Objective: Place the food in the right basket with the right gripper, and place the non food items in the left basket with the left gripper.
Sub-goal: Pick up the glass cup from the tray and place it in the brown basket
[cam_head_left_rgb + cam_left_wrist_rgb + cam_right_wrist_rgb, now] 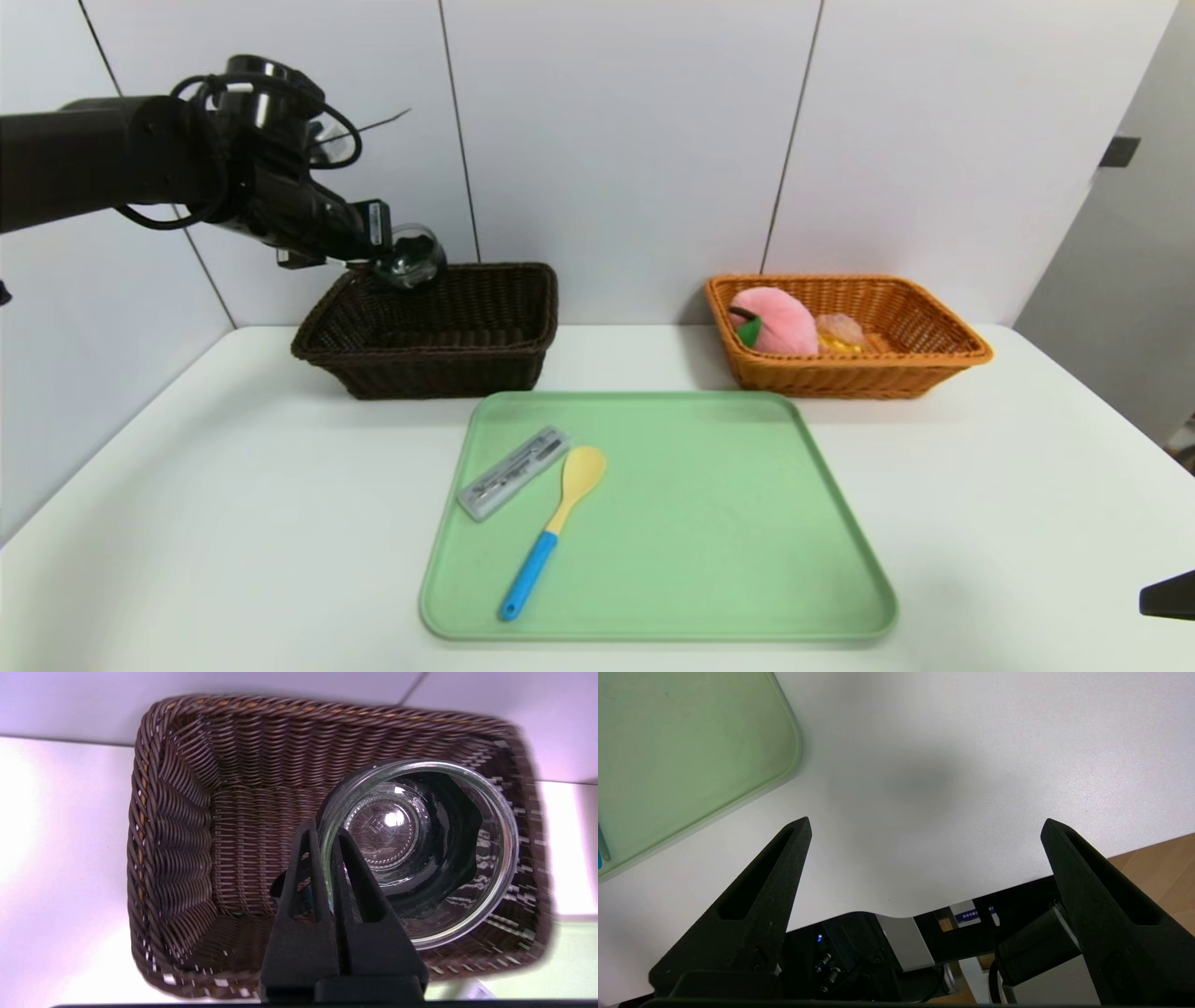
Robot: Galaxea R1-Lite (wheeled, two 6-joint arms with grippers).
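Left gripper [327, 835], raised above the dark brown basket [439, 359], pinches the rim of a clear glass bowl [420, 854] between its narrow black fingers [306, 877]. One finger lies inside the rim and one outside. The bowl hangs tilted from the claw, over the left part of the basket's far rim in the head view; in the left wrist view the basket's woven floor shows directly beneath claw and bowl.

Lower and nearer the onlooker than this claw, a green tray [709, 523] lies on the white table [233, 523]. On the tray's left part rest a grey rectangular case [513, 471] and, just beside it, a spoon [553, 527] with a yellow bowl and a blue handle.

Well to the far side of the tray from the left claw stands the orange basket [934, 359], which contains a pink plush peach [775, 322] and a small wrapped item [840, 333] whose kind cannot be told.

Right gripper [924, 826] hovers over bare table at the near right edge, its two fingers [761, 891] spread wide and holding nothing, with a corner of the tray just off to one side.
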